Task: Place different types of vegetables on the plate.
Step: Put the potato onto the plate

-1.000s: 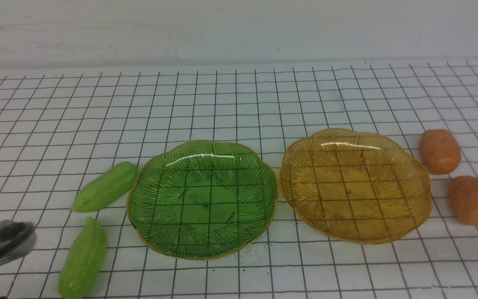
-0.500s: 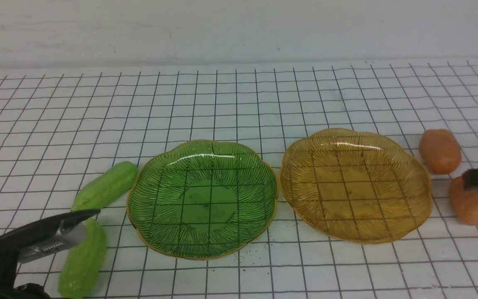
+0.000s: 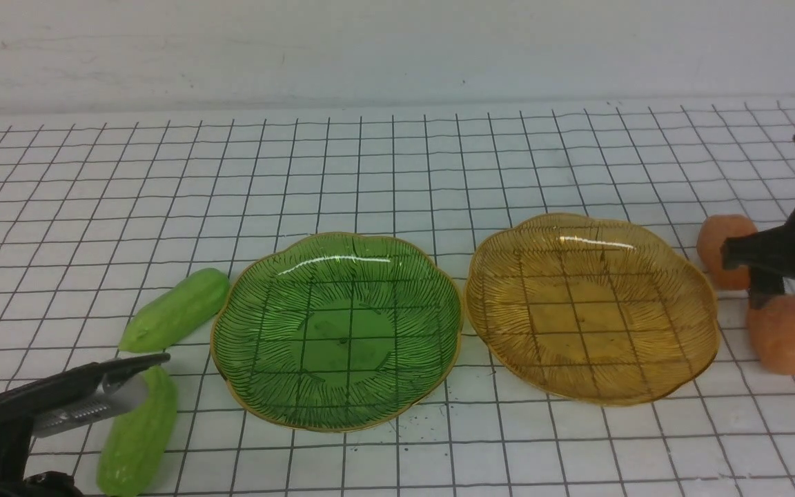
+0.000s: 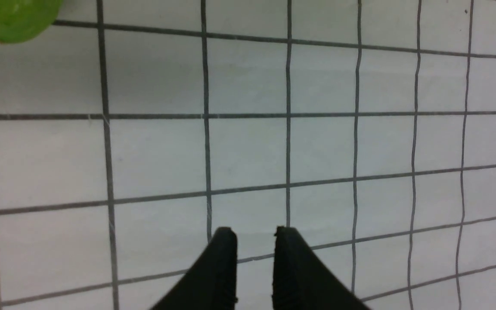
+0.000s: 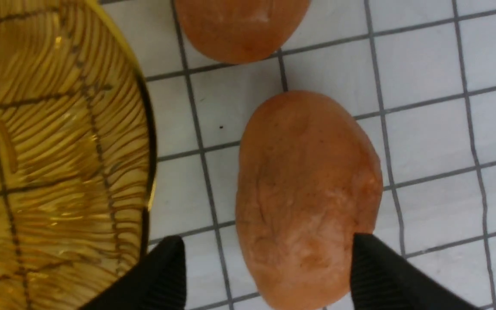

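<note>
Two light-green gourds lie left of the green plate (image 3: 335, 331), one farther back (image 3: 175, 310) and one nearer (image 3: 136, 431). My left gripper (image 3: 149, 376) hovers by the near gourd's far end. Its jaws (image 4: 254, 234) stand a narrow gap apart over bare grid, and one gourd's end (image 4: 11, 19) shows at the frame corner. Two orange-brown potatoes lie right of the amber plate (image 3: 591, 307). My right gripper (image 3: 749, 276) is open wide, with its fingers on either side of the near potato (image 5: 304, 193). The far potato (image 3: 715, 241) is partly hidden behind it.
Both plates sit side by side mid-table on a white cloth with a black grid. The amber plate's rim (image 5: 147, 142) lies close to my right gripper's inner finger. A pale wall runs along the back of the table.
My right gripper came in from the right, settled over the near potato and opened wide. My left gripper came down beside the near gourd and its jaws parted slightly.
</note>
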